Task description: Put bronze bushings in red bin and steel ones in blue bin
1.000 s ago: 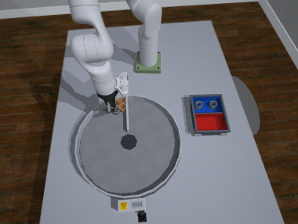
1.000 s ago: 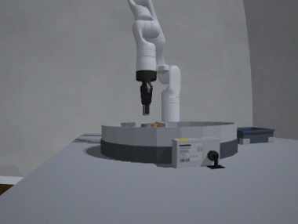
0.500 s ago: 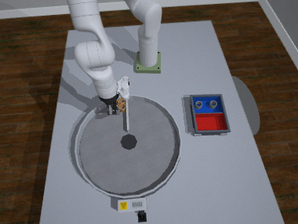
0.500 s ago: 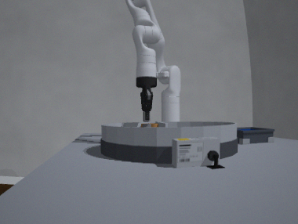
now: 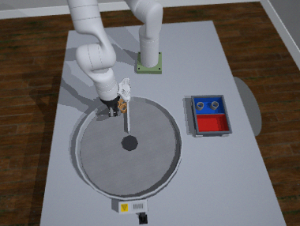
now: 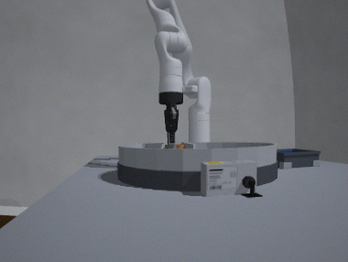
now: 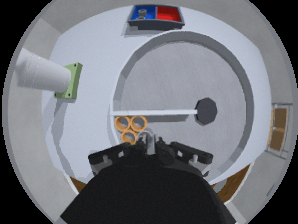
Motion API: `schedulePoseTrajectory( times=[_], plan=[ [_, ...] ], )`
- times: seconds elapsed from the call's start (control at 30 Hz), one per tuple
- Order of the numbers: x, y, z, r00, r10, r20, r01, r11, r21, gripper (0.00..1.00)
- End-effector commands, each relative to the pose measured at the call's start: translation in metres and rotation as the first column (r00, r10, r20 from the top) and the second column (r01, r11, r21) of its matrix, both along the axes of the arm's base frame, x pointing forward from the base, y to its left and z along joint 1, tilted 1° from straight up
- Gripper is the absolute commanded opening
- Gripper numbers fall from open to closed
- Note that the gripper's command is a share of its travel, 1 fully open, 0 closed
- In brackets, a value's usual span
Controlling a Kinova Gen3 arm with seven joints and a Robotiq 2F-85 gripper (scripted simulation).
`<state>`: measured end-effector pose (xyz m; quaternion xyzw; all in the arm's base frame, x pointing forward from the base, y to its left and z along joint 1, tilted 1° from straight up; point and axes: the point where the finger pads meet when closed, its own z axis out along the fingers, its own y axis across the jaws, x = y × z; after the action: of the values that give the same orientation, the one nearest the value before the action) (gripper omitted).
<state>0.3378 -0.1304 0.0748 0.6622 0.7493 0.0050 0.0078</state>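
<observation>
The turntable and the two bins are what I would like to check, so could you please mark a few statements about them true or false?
1. The blue bin holds two steel bushings. True.
2. The red bin holds one bushing. False: there is none in it.
3. Three bronze bushings are grouped on the turntable. True.
4. The gripper is over the red bin. False: it is at the turntable, close to the bronze bushings.

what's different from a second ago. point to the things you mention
The hand (image 5: 113, 114) (image 6: 171, 143) (image 7: 150, 139) has moved down to the turntable (image 5: 130, 170) (image 6: 151, 158) (image 7: 170, 70); I can't tell whether it has gripped anything. The bronze bushings (image 5: 120, 103) (image 6: 180, 147) (image 7: 131, 123) and two steel ones (image 5: 200, 107) in the blue bin (image 5: 208, 111) (image 7: 135, 13) stayed put.
</observation>
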Motion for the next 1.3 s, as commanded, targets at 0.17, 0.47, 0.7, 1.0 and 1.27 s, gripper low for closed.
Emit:
schedulePoseTrajectory(
  times=[0.17, 0.47, 0.7, 1.0, 1.27],
  plan=[
    [0.0, 0.001, -0.008, 1.0, 0.003, -0.002, -0.003, 1.0, 0.002, 0.14],
    [0.0, 0.001, -0.013, 1.0, 0.003, -0.002, -0.003, 1.0, 0.002, 0.14],
    [0.0, 0.002, -0.019, 1.0, 0.003, -0.002, -0.003, 1.0, 0.002, 0.14],
    [0.0, 0.002, -0.022, 1.0, 0.003, -0.002, -0.003, 1.0, 0.002, 0.14],
    [0.0, 0.001, -0.021, 1.0, 0.003, -0.002, -0.003, 1.0, 0.002, 0.0]
  ],
)
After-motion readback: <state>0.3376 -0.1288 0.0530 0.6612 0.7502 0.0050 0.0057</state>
